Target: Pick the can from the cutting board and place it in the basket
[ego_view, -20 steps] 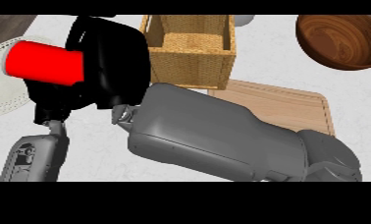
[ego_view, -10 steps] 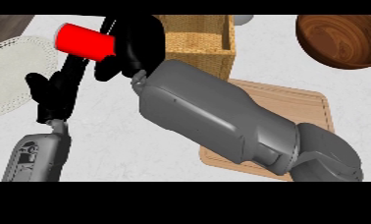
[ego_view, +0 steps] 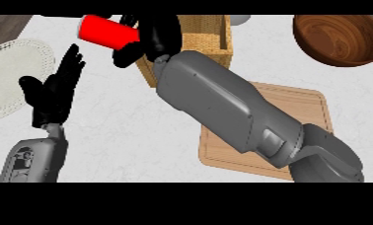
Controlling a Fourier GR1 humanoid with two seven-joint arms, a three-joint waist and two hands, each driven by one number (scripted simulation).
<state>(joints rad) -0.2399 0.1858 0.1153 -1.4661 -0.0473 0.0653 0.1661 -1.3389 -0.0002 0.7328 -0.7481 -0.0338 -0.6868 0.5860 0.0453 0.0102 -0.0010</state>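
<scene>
Right hand [ego_view: 159, 35] curls round the red can [ego_view: 105, 30] beside the basket [ego_view: 212, 34].

Single head-height view, facing steeply down, close over the counter [ego_view: 124, 135]

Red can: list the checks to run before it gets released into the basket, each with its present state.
1. Red can held by the right hand: ok, the fingers curl round it.
2. Can off the cutting board: ok, it shows well up and to the left of the board.
3. Can over the basket opening: not ok, it shows to the left of the basket, not above it.
4. Basket opening free: cannot tell, the right hand and forearm cover much of it.
5. Left hand out of the way: ok, open at the view's left, apart from can and basket.
</scene>
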